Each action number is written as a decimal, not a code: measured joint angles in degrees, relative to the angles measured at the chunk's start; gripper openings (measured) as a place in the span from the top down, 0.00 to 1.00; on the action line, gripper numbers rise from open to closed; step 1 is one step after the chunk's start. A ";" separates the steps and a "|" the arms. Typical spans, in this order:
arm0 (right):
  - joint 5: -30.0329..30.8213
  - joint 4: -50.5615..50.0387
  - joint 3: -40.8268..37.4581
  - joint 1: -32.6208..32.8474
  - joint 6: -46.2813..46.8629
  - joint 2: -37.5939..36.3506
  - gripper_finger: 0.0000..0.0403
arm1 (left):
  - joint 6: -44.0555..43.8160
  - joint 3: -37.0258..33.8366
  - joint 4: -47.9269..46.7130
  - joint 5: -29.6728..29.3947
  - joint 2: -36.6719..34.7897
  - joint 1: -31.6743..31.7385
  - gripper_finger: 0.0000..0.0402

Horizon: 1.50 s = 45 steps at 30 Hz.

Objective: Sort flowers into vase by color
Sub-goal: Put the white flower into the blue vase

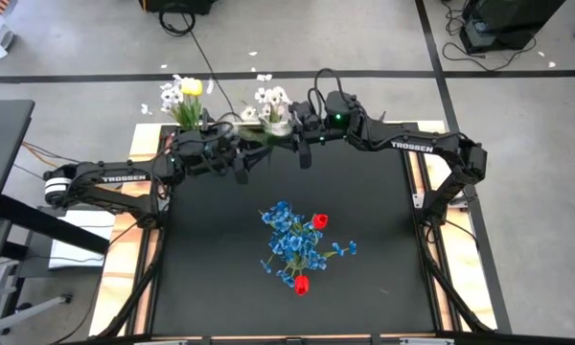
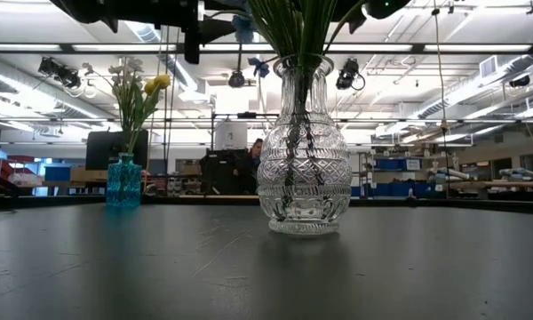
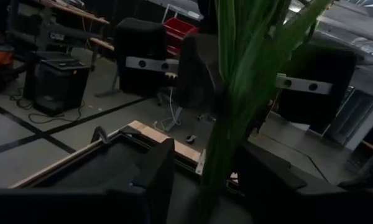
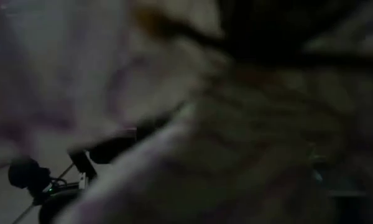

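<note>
The left hand (image 1: 240,165) straddles the green stems (image 3: 236,106) high above the worktop, fingers part-open, grip uncertain. The right hand (image 1: 302,144) waits shut alongside. Blue and red flowers (image 1: 297,244) stand in the clear glass vase mid-worktop (image 1: 364,278).

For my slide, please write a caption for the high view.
Both grippers work in the air by white flowers; blue and red flowers stand in a vase mid-table.

Two vases (image 1: 273,123) (image 1: 187,120) stand apart on the worktop, stems in each; the clear one is mid-worktop, well in front of the teal one at the far left.
</note>
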 joint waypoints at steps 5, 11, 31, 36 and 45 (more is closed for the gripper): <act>0.20 0.75 -0.02 0.55 -0.14 0.07 0.95 | -0.09 0.00 0.50 2.19 -0.02 0.02 0.57; -0.21 1.26 -0.04 0.54 0.02 0.15 0.95 | -0.45 0.00 -0.02 2.54 0.00 0.02 0.57; -1.15 1.01 -0.04 1.04 -0.11 0.17 0.95 | 2.34 0.00 0.10 5.41 -0.02 -0.12 0.97; -0.68 0.41 -0.04 1.09 0.74 0.17 0.91 | 3.30 0.00 -0.28 4.11 -0.02 -0.12 0.97; 10.32 -0.29 -0.04 -1.13 4.44 -0.01 0.74 | 9.13 0.00 -2.34 -7.47 -1.73 0.87 0.97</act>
